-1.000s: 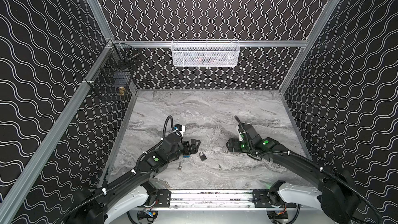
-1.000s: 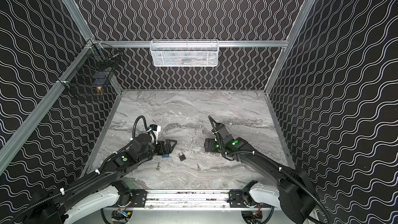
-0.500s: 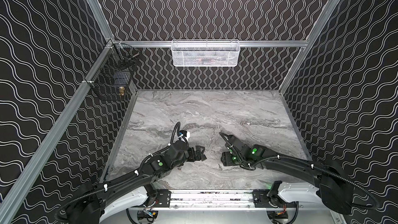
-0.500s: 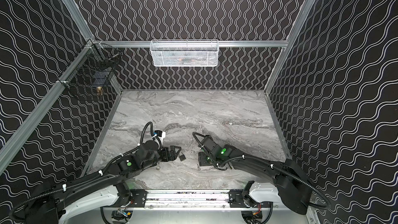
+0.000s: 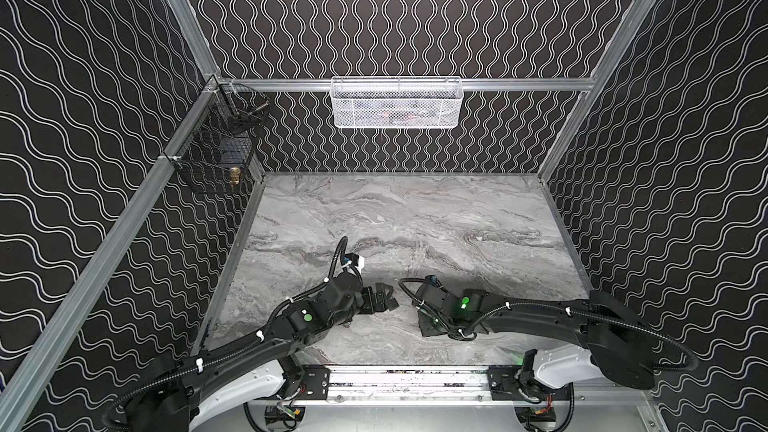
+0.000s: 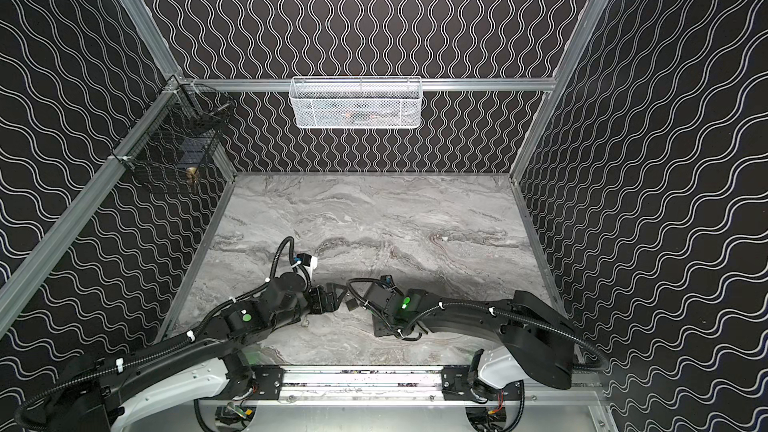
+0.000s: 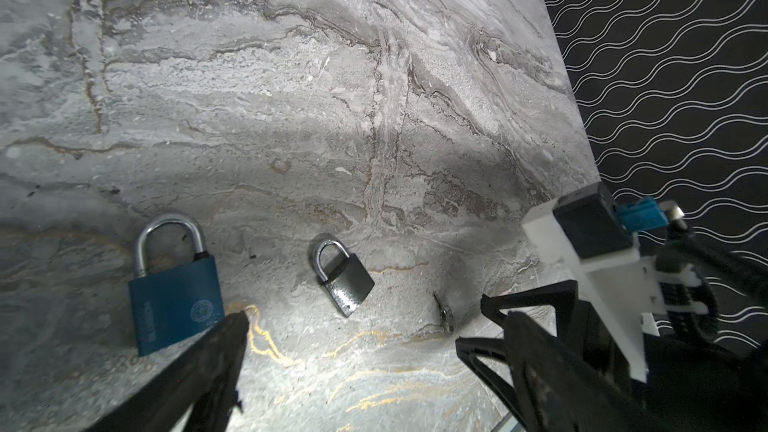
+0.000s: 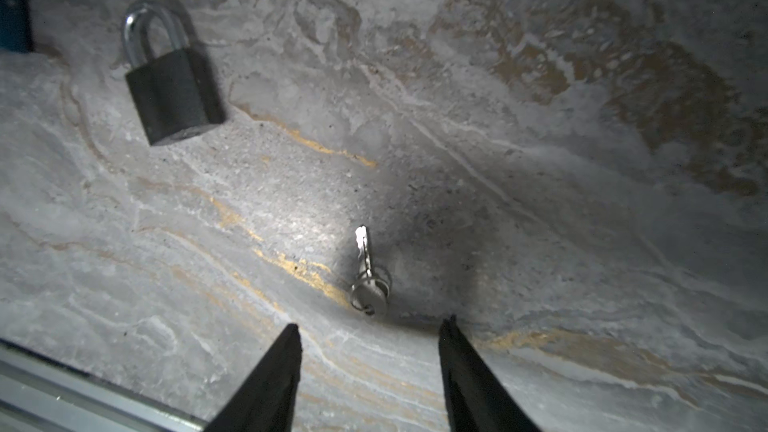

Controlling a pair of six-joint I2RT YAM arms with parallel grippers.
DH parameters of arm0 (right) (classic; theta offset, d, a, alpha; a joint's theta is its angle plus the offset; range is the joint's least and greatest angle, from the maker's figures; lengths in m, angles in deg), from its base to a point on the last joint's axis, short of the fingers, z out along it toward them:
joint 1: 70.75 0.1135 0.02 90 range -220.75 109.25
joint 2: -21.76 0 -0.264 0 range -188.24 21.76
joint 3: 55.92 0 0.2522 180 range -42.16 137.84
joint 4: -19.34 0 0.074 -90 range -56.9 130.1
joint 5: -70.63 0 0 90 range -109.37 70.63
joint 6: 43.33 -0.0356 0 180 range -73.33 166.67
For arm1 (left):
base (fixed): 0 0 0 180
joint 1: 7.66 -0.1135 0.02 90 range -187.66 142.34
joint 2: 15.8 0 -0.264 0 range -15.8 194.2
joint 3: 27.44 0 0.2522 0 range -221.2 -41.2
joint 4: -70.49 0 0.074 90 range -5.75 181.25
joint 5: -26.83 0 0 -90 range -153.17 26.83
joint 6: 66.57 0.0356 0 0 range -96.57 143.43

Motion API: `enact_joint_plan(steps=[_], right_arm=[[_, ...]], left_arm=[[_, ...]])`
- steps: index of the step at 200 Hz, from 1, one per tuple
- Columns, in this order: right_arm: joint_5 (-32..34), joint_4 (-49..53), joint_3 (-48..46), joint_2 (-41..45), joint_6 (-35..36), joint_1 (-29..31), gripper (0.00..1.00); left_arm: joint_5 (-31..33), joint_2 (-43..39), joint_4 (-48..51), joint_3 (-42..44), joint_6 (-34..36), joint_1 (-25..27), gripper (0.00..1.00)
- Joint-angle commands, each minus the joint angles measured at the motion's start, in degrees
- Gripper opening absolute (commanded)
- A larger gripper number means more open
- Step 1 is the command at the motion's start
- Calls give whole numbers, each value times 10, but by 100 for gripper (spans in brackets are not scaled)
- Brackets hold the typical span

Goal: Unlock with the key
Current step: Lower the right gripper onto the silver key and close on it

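Observation:
A small silver key (image 8: pixel 368 280) on a ring lies flat on the marble table (image 8: pixel 540 118). It sits just ahead of the fingertips of my right gripper (image 8: pixel 372 326), which is open over bare table. A dark grey padlock (image 8: pixel 172 89) with its shackle pointing away lies a little way off. The left wrist view shows the same padlock (image 7: pixel 343 278), the key (image 7: pixel 442 313) and a larger blue padlock (image 7: pixel 174 288). My left gripper (image 7: pixel 357 326) is wide open and well above the table, with the grey padlock ahead of its gap. In a top view the grey padlock (image 6: pixel 351 305) lies between the two grippers.
A white mesh basket (image 5: pixel 397 103) hangs on the back wall, and a black wire basket (image 5: pixel 216 155) on the left rail. A metal rail (image 5: pixel 407 380) runs along the table's front edge. A small metal piece (image 6: pixel 305 321) lies beside the left arm.
Both arms have drawn back and toward the middle. The left gripper moved only a little, near the grey padlock. The right gripper dropped low behind the key and its jaws narrowed.

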Motion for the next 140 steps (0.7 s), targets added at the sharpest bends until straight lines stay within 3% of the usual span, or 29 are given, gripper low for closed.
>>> enact_joint_plan(steps=[1,53,71,140], right_arm=[[20,0,7,-8,-23,7,50],[19,-1,20,-37,-27,8,43],[19,-4,20,-43,-30,8,35],[19,-3,32,-73,-32,9,30]], left_arm=[[9,-7,2,8,-15,0,99],[19,-18,21,12,-17,0,99],[20,-22,29,12,-17,0,99],[29,-41,60,11,-19,0,99]])
